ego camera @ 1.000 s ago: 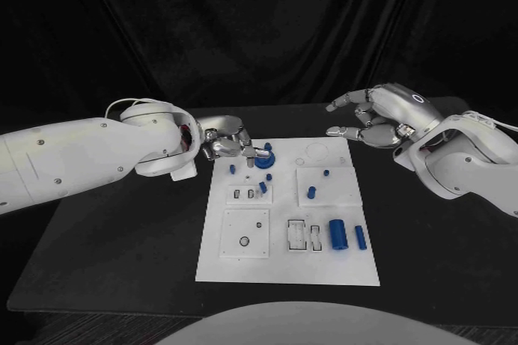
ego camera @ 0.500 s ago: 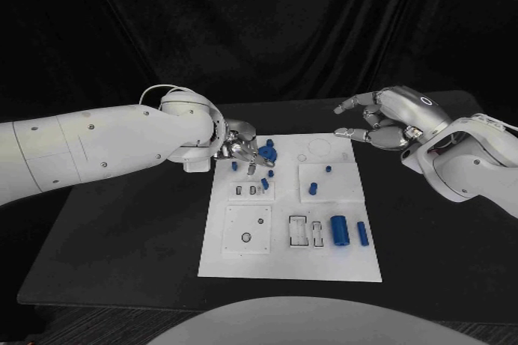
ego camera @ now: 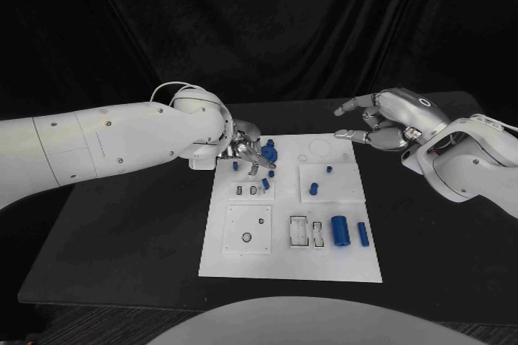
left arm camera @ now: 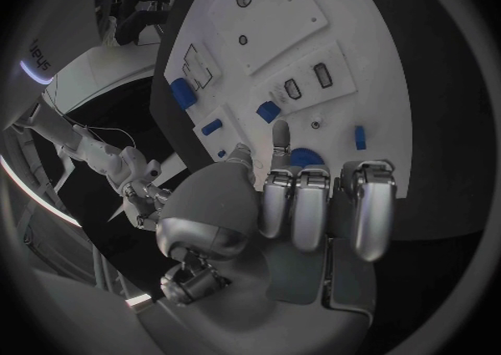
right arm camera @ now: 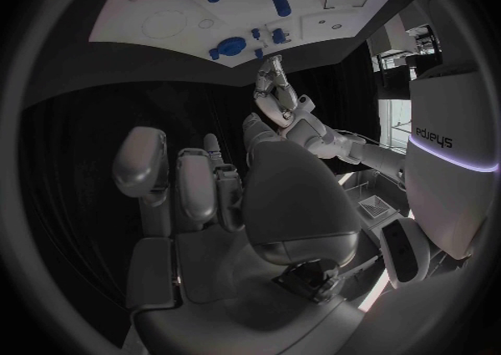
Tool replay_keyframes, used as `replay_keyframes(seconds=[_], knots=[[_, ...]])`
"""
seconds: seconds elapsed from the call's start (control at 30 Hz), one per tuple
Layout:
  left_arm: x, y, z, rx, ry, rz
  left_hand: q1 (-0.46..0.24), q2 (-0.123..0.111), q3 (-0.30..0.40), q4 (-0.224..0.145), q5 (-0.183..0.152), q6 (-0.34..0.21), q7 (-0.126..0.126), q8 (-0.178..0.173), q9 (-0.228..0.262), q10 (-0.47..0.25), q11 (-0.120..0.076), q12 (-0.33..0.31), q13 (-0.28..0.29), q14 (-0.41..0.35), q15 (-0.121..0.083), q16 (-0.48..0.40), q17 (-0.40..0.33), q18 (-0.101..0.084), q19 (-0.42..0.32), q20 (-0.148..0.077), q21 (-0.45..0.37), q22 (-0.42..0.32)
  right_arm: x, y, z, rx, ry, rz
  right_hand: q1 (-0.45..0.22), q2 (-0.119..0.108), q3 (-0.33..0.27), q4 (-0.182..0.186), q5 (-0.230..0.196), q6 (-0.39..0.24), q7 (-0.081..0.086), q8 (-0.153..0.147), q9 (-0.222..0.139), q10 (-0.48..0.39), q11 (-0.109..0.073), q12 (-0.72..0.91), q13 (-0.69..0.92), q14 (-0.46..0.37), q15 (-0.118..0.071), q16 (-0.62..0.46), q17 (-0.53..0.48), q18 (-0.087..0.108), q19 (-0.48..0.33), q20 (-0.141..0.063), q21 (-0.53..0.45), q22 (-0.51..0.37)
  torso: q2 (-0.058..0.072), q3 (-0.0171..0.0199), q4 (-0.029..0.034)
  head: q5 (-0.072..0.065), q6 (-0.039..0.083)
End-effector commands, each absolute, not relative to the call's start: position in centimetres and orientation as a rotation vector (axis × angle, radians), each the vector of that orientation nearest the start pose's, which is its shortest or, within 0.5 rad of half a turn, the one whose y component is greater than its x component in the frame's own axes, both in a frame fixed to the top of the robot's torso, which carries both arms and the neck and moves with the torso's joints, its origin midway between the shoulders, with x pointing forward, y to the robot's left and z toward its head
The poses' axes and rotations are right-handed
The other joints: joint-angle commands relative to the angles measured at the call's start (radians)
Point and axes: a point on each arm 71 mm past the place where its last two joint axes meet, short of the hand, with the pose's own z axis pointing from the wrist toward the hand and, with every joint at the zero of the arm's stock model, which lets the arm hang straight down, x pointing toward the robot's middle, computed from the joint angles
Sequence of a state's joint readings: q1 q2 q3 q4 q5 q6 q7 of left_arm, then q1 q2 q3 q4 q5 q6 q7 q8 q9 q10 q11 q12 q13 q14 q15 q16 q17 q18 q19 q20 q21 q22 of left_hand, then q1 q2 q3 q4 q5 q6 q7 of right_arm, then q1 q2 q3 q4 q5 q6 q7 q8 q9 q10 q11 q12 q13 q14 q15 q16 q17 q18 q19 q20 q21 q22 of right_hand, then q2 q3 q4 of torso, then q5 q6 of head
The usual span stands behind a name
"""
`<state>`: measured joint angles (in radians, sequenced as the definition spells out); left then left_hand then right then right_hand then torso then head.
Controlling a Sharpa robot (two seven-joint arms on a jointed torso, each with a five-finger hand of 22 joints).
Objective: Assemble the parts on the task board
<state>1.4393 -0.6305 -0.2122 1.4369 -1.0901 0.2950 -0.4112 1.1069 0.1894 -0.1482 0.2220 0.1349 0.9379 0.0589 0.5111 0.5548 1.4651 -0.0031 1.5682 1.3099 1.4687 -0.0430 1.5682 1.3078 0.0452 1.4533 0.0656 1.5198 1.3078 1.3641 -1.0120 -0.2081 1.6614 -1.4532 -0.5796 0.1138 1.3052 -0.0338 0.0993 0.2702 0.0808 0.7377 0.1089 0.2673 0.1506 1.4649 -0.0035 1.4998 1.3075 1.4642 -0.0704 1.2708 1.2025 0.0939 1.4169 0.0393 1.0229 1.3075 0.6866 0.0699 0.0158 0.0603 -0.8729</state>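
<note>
The white task board [ego camera: 324,263] lies in the middle of the black table. At its far left corner my left hand [ego camera: 246,152] is curled over a blue round part [ego camera: 266,147] without holding it; the left wrist view shows that part [left arm camera: 306,157] just past the fingers [left arm camera: 313,205]. My right hand [ego camera: 383,124] hovers above the table beyond the board's far right corner, fingers apart and holding nothing. Small blue pegs [ego camera: 313,187] stand or lie in the board's far half. Two blue cylinders [ego camera: 337,231] lie near its right edge.
Grey-rimmed slots [ego camera: 251,189], a square plate with holes [ego camera: 246,229] and two rectangular slots [ego camera: 302,233] are on the board. Bare black tabletop [ego camera: 119,233] lies on both sides. A black curtain hangs behind the table.
My left arm has swung in over the table's left side while its hand came down a little at the blue round part. The right hand has lowered slightly.
</note>
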Motion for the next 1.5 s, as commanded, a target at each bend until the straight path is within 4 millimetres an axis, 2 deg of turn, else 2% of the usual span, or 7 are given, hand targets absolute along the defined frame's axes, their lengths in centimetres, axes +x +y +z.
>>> replay_keyframes(seconds=[0.03,0.47,0.87,1.17,1.5], knots=[[49.9,13.0,-17.8,0.267,2.355,-0.467,0.012,0.002,0.008,-0.003,0.006,-0.002,0.000,-0.005,0.006,0.106,-0.004,0.003,0.261,0.102,-0.006,0.003,0.263,-0.010,-0.005,-0.001,-0.007,0.137,45.5,-23.5,-14.1,-0.285,1.378,0.737,-0.001,0.010,-0.004,-0.003,0.006,0.008,-0.002,0.004,-0.001,0.040,0.008,0.003,0.167,0.045,0.006,0.005,-0.001,0.006,0.002,0.005,0.001,0.100,-0.002,-0.0001,-0.0005,0.004,0.000],[50.0,12.5,-18.6,0.275,2.370,-0.476,0.016,0.004,0.017,-0.010,0.010,0.002,-0.002,-0.006,0.016,0.106,-0.005,0.003,0.261,0.102,-0.007,0.003,0.263,-0.009,-0.007,-0.002,-0.009,0.135,45.7,-23.5,-14.3,-0.286,1.389,0.734,-0.003,0.011,-0.005,-0.002,0.006,0.008,-0.001,0.004,-0.002,0.040,0.008,0.003,0.166,0.045,0.006,0.003,-0.003,0.006,0.002,0.005,-0.001,0.100,-0.004,0.0023,0.0001,-0.001,0.000],[49.8,12.8,-19.7,0.263,2.397,-0.466,0.013,0.004,0.030,-0.018,0.012,0.016,-0.007,0.000,0.042,0.106,-0.009,0.003,0.261,0.102,-0.010,0.003,0.263,-0.007,-0.013,-0.004,-0.013,0.130,45.7,-23.6,-14.6,-0.284,1.405,0.727,-0.004,0.011,-0.006,-0.002,0.006,0.009,-0.001,0.005,-0.002,0.040,0.009,0.002,0.165,0.045,0.006,0.003,-0.004,0.006,0.002,0.005,0.000,0.100,-0.005,0.0015,-0.0022,0.001,0.000],[49.7,13.1,-20.1,0.258,2.408,-0.461,0.009,0.003,0.034,-0.020,0.012,0.019,-0.010,0.005,0.059,0.106,-0.011,0.003,0.261,0.102,-0.012,0.003,0.263,-0.007,-0.013,-0.006,-0.014,0.129,45.7,-23.7,-14.7,-0.284,1.418,0.724,-0.004,0.011,-0.006,-0.002,0.006,0.009,-0.001,0.005,-0.002,0.040,0.009,0.002,0.165,0.045,0.006,0.003,-0.004,0.006,0.002,0.005,0.000,0.100,-0.006,0.0002,-0.0002,0.002,0.000],[49.6,12.9,-20.5,0.267,2.419,-0.469,0.014,0.001,0.052,-0.035,0.020,0.013,-0.012,0.006,0.087,0.106,-0.014,0.003,0.261,0.102,-0.015,0.003,0.263,-0.006,-0.018,-0.009,-0.019,0.125,45.8,-23.7,-14.8,-0.282,1.428,0.719,-0.005,0.012,-0.007,-0.002,0.007,0.011,0.000,0.005,-0.002,0.039,0.009,0.002,0.165,0.044,0.007,0.001,-0.006,0.006,0.001,0.005,-0.002,0.100,-0.007,-0.0002,0.0016,-0.005,0.000]])
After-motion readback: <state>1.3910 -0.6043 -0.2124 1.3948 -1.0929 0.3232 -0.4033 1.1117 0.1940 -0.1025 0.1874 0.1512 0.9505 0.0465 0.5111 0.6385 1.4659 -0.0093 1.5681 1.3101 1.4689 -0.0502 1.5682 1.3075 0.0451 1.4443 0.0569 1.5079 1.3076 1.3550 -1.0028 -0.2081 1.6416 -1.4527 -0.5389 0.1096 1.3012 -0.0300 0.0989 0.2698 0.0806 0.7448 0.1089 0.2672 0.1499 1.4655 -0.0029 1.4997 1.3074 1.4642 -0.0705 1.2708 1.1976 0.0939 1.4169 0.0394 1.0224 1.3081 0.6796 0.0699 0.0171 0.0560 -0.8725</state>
